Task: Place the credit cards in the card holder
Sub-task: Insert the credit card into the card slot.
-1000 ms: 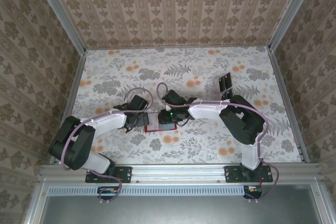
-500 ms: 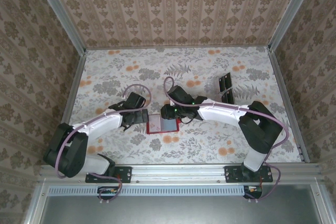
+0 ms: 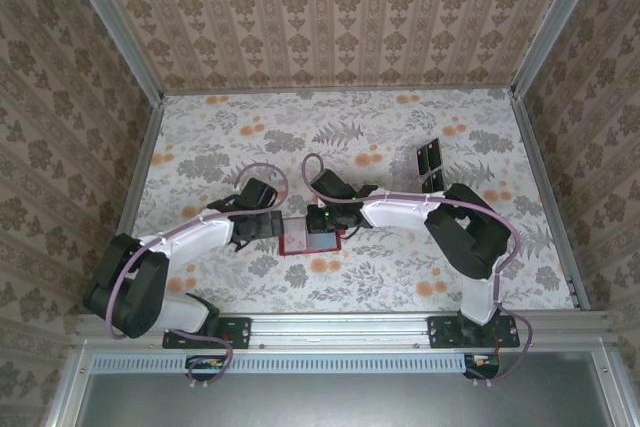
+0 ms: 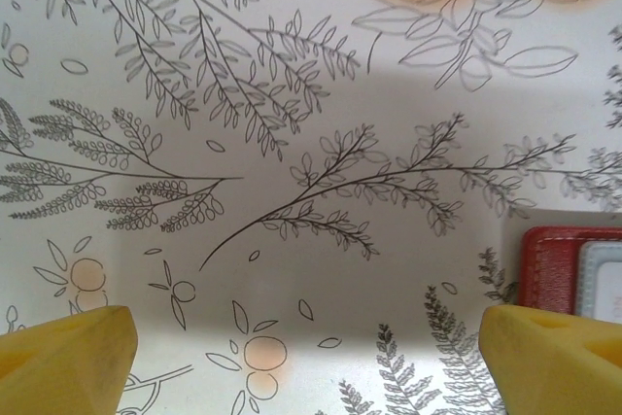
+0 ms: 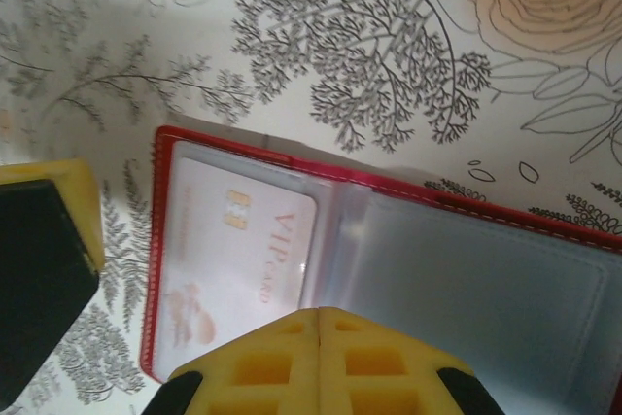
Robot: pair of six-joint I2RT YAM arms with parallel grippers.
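Note:
The card holder lies opened flat on the flowered table, red-edged with clear sleeves inside. A pale credit card printed "VIP card", with a gold chip, sits in its left sleeve. My right gripper hovers over the holder's back part, its yellow fingers pressed together with nothing between them. From above, the right gripper covers part of the card holder. My left gripper stands wide open over bare table, just left of the card holder. The top view places this left gripper beside the holder.
A clear rack with black panels stands at the back right. Patterned walls enclose the table on three sides. One left finger shows close to the holder's left edge in the right wrist view.
My right gripper's jaws have closed over the card holder. The right arm swung its elbow out and back. The left gripper edged slightly left and stayed open.

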